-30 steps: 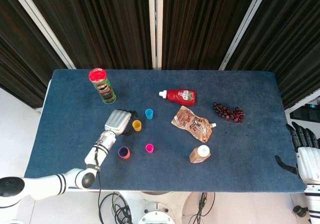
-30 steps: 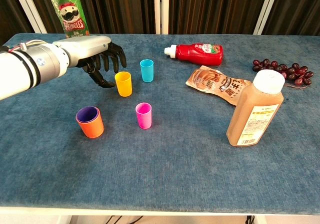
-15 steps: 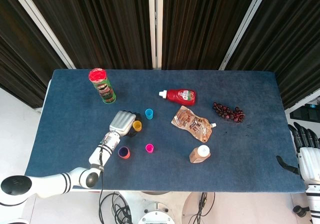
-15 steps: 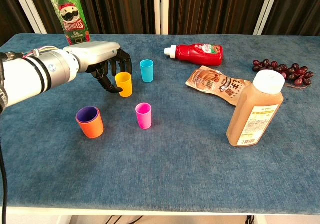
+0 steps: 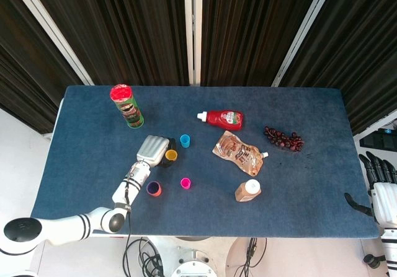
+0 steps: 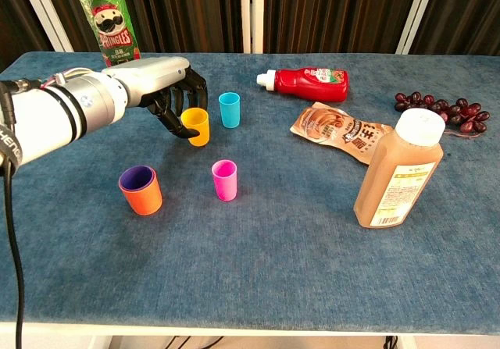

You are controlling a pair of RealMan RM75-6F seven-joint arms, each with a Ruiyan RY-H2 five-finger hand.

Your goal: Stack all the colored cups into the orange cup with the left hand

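We observed the left hand [image 6: 160,91] at the small yellow plastic cup [image 6: 195,126], which stood upright on the blue fabric-covered desk [image 6: 273,240], its long axis vertical. The dark fingers [image 6: 181,107] were curled around the cup's left and rear side, touching or just short of its wall; we could not tell whether the grip was fully closed. The cup lay directly to the right of the palm, so we judged that closing the fingers was the step in hand.

The orange cup with the purple lining [image 6: 141,190] stood nearer the front edge (below and to the left of the yellow cup in the chest view), well apart from the fingers. The pink cup [image 6: 224,179] stood to its right, and the light blue cup [image 6: 229,109] stood just right of the yellow one.

The right hand [image 5: 379,187] hung off the desk's right end, fingers spread, holding nothing, far from every cup.
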